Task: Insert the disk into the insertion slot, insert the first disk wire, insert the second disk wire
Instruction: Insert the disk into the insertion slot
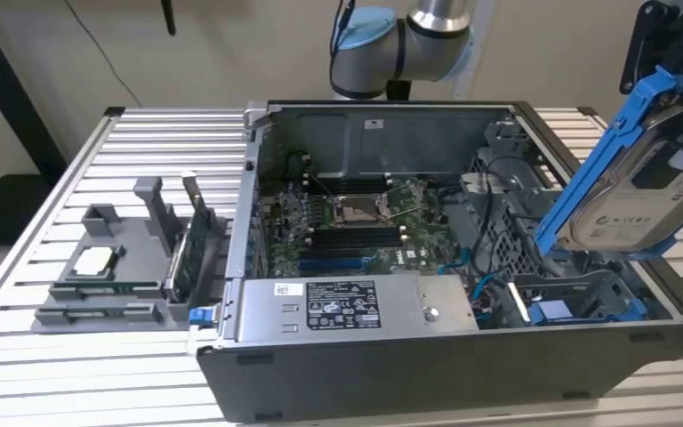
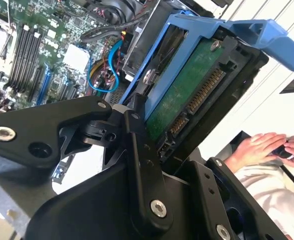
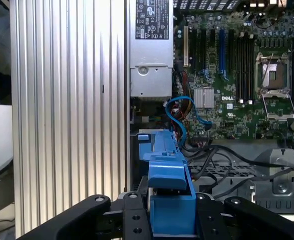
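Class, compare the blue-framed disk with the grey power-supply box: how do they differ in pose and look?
The disk hangs tilted above the computer case, clamped in the claw; the power-supply box lies flat inside the case. The disk wears a bright blue carrier; the power-supply box is bare grey metal. Both are metal-bodied and carry a printed label.

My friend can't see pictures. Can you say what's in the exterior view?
The end effector holds the blue-framed disk tilted above the open computer case, at the exterior view's right. A grey parts tray sits on the table beside the case.
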Action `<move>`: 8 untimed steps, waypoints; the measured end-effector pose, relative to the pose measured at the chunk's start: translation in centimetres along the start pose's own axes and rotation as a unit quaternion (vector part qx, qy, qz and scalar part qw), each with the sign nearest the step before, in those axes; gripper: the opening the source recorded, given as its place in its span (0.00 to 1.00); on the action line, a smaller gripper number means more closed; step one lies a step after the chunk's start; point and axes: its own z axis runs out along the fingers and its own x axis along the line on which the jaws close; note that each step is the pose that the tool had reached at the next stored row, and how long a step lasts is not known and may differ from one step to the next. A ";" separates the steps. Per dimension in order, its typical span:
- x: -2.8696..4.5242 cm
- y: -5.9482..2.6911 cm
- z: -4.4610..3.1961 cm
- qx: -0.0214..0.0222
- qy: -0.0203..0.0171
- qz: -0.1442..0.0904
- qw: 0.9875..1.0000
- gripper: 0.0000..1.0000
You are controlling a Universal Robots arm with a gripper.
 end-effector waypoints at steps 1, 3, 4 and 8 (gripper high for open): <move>0.00 0.00 0.01 0.000 0.000 0.000 1.000 0.33; 0.00 0.00 0.06 0.000 0.000 0.000 1.000 0.33; 0.00 0.00 0.09 0.000 0.000 0.000 1.000 0.33; 0.00 -0.01 0.29 0.000 0.000 0.000 1.000 0.33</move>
